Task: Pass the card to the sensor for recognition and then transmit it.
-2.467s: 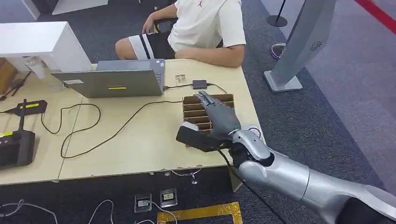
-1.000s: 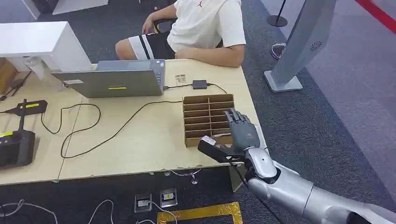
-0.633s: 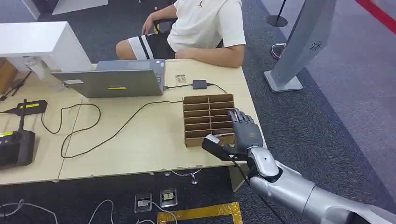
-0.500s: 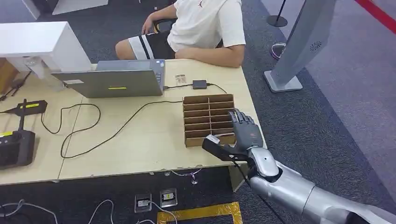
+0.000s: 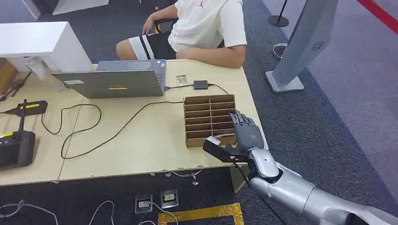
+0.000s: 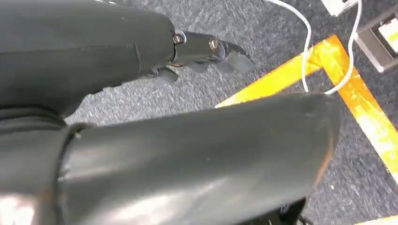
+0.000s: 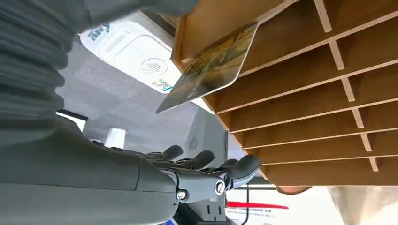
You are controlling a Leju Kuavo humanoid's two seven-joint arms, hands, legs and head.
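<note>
Table [image 5: 141, 150]: light wood on dark carpet, cables running across it.
Laptop [image 5: 112, 82]: upper left of the head view, lid half open.
Person [image 5: 206, 23]: seated at the far edge, top centre, white shirt.
Rack [image 5: 206, 101]: wooden slotted box, right of centre on the table.
Right hand [image 5: 244, 133]: at the rack's near right corner, fingers stretched over the nearest slots.
Right fingers [image 7: 206, 164]: straight and spread, nothing between them.
Card [image 7: 211, 65]: tilted, in front of the rack's outer wall, one corner overlapping the wood; upper centre of the right wrist view.
Right grip: can't tell whether the thumb pins the card, the contact is hidden.
White pad [image 7: 136, 56]: carries a contactless mark, upper left of the right wrist view, just beside the card.
Left hand [image 6: 117, 56]: hangs over grey carpet, holds nothing.
Left fingers [image 6: 206, 47]: extended, well apart from the thumb.
Yellow tape [image 6: 356, 103]: on the floor, right side of the left wrist view.
</note>
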